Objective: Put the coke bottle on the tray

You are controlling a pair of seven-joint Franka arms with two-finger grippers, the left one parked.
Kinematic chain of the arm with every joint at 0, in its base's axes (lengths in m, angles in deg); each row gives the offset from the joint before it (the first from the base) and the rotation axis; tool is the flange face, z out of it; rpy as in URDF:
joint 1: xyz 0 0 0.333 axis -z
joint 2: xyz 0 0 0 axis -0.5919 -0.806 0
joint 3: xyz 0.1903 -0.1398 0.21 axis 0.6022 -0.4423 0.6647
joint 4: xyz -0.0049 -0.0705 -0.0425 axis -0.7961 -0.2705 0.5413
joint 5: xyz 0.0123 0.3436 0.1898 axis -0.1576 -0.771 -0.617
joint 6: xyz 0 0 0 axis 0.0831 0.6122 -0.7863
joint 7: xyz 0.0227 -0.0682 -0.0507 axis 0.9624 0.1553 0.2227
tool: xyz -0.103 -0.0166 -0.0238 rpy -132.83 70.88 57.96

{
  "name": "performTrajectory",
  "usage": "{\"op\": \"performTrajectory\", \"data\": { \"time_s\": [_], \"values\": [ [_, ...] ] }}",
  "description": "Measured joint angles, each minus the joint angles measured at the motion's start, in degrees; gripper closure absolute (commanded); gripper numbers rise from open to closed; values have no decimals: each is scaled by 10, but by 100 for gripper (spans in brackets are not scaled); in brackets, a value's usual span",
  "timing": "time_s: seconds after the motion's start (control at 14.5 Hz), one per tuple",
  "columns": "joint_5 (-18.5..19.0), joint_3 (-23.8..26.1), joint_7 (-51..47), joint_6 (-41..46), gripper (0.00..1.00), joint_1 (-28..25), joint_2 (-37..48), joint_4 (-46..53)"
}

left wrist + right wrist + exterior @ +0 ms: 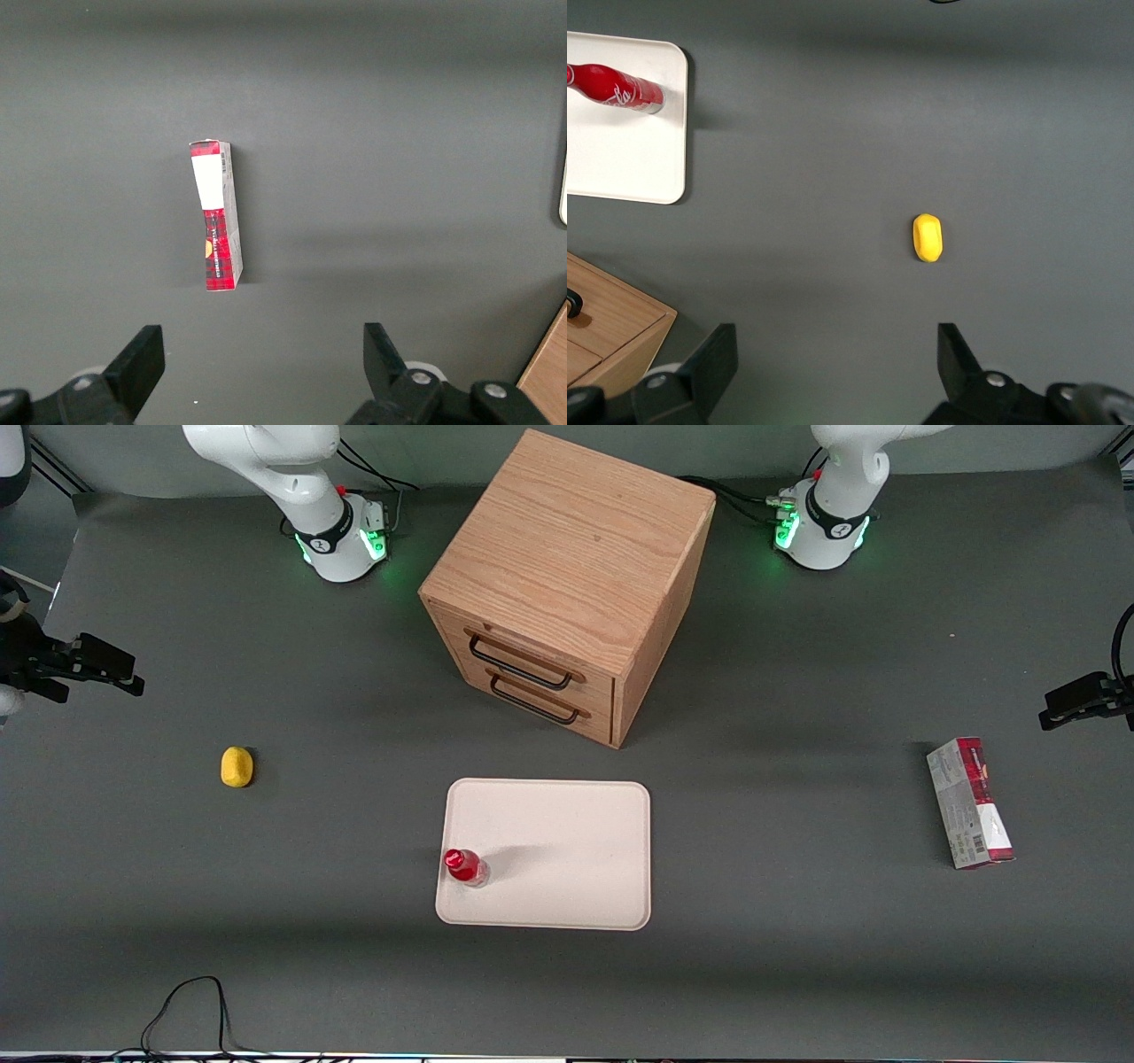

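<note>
Coke bottle (465,866) stands upright on the tray (567,824), in the corner nearest the front camera toward the working arm's end. Its base sits just inside the low rim. Nothing grips it. Judged from this, the placement looks done.

Risks from here:
- The bottle is tall for its small footprint and close to the rim. A nudge of the tray, or a jolt through the table (797,974), could tip it over the edge; it would then roll on the flat mat.
- If the arm swings low across the tray on its way elsewhere, a finger could clip the cap. The margin is thin because the bottle sits on the side the arm would approach from.
- Any attempt to re-grip for a more central spot risks knocking it, since the red body is smooth and narrow.

Arm pose: the claw (837,367) is pulled well away from the tray, hanging high over bare table toward the working arm's end, near the yellow lump (928,237). It points downward, fingers spread wide with nothing between them. In the front view the claw (106,666) shows at the frame's edge, farther from the camera than the lump (236,767).

Also present: wooden two-drawer box (567,584), drawers closed; red-and-grey carton (970,802) toward the parked arm's end.
</note>
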Motion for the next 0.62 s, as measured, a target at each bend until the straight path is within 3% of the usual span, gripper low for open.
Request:
{"op": "performTrajectory", "data": {
  "time_s": [0.62],
  "values": [
    [0, -22, 0, 2, 0, -14, -1, 0]
  ]
}}
